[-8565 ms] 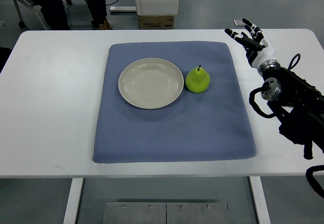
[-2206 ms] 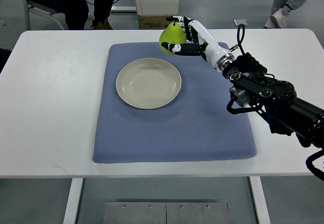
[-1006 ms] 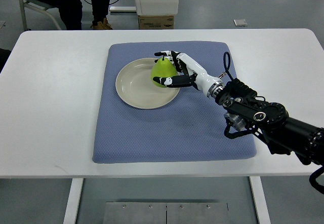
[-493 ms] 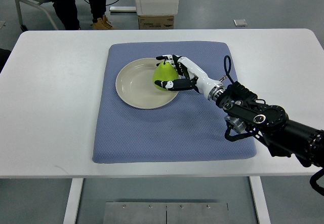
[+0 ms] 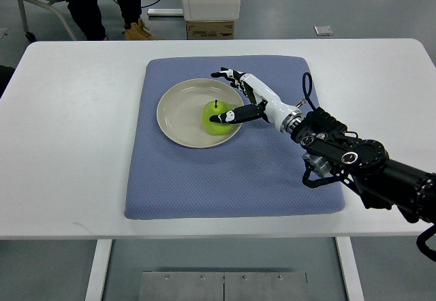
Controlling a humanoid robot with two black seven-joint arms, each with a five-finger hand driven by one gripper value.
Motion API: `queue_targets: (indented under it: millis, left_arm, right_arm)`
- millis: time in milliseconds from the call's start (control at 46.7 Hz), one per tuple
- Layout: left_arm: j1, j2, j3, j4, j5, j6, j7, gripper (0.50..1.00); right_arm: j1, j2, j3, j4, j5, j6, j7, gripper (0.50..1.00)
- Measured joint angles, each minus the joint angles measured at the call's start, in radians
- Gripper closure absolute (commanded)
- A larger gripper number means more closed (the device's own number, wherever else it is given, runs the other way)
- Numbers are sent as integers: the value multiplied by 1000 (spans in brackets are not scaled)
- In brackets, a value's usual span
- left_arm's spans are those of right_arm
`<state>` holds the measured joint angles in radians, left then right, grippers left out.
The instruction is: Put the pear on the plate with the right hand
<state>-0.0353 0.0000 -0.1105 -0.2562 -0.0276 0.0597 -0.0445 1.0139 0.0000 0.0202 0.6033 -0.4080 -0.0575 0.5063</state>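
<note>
A green pear (image 5: 215,117) stands upright on the right part of a cream plate (image 5: 180,114), which lies on a blue mat (image 5: 231,171). My right hand (image 5: 235,97) is just right of the pear, its arm coming in from the right edge. Its fingers are spread: the thumb (image 5: 225,117) lies against the pear's right side, and the other fingers (image 5: 228,75) point up and away from it. The hand holds nothing. The left arm is out of view.
The mat lies on a white table (image 5: 68,144). A white cabinet with a cardboard box (image 5: 210,28) stands beyond the table's far edge. A seated person's legs (image 5: 82,1) show at the top left.
My right hand lowered the pear onto the plate and spread its fingers off it. The pear now stands on the plate, a little lower than half a second ago.
</note>
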Motion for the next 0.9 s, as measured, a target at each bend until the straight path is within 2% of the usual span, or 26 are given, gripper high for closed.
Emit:
queue_targets:
  millis: [428, 642, 899]
  left_arm:
    - [0, 0, 0, 0, 0, 0, 0, 500]
    - [0, 0, 0, 0, 0, 0, 0, 500]
    - [0, 0, 0, 0, 0, 0, 0, 500]
  right_arm:
    - [5, 0, 30, 19, 0, 13, 1, 500]
    - [1, -97, 40, 104, 0, 13, 2, 500]
    - [-15, -182, 64, 132, 0, 13, 2, 500]
